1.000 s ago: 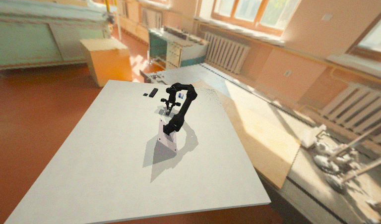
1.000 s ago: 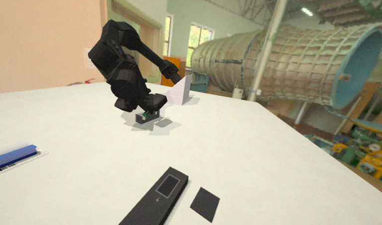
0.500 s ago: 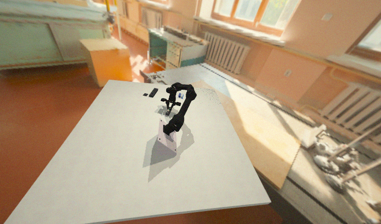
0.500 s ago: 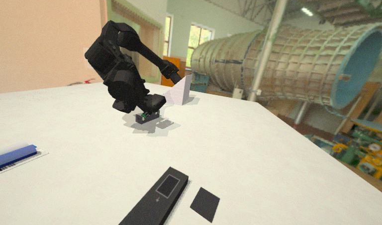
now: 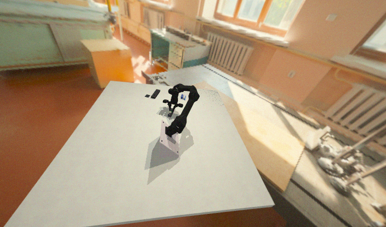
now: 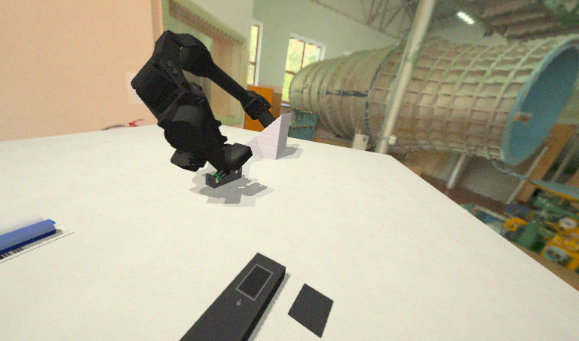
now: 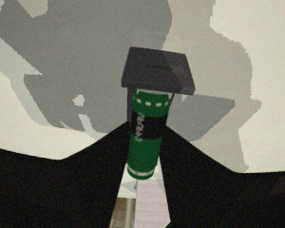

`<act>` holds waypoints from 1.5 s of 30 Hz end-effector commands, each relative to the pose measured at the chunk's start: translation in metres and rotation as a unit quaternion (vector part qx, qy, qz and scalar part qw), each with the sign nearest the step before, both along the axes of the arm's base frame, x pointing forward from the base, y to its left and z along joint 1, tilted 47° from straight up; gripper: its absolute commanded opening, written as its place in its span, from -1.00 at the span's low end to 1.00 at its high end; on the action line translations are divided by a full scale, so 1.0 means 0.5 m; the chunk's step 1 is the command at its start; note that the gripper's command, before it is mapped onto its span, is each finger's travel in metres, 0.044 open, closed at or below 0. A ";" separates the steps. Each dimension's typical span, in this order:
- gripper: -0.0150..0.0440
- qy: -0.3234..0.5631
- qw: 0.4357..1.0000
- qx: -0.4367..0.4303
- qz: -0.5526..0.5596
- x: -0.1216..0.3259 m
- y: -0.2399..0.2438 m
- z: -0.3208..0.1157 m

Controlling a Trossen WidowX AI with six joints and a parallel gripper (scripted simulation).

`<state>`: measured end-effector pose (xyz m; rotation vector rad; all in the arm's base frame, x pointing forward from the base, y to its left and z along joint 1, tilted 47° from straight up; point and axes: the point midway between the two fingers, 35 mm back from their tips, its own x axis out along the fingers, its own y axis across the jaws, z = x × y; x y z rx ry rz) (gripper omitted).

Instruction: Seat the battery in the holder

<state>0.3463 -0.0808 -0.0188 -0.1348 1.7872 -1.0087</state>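
Note:
The green battery with a black band [image 7: 146, 154] [image 6: 219, 176] is between the fingers of my gripper [image 7: 145, 129] [image 6: 222, 172] [image 5: 170, 109], which is shut on it. The dark holder [image 7: 157, 71] [image 6: 210, 181] [image 5: 170, 115] stands on the table beneath. In the wrist view one battery end, with a pale rim, is right at the holder's end wall. The spring is not visible there. The other end points toward the bottom of the view, between the fingers. The holder's lip end is hidden by the fingers in the wrist view. I cannot tell whether the battery lies flat on the holder floor.
A long black device [image 6: 230, 305] [image 5: 155, 94] and a thin dark square [image 6: 310, 309] [image 5: 147, 96] lie away from the holder. A blue object [image 6: 29, 235] [image 5: 183, 97] lies off to another side. The pale wedge-shaped mount [image 6: 270, 141] stands behind the holder in the exterior view.

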 end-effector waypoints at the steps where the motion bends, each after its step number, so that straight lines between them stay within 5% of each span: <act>1: -0.26 -0.011 1.000 -0.003 0.011 0.006 -0.002 -0.003; 45: -0.26 -0.074 0.993 -0.030 0.084 0.000 -0.005 -0.019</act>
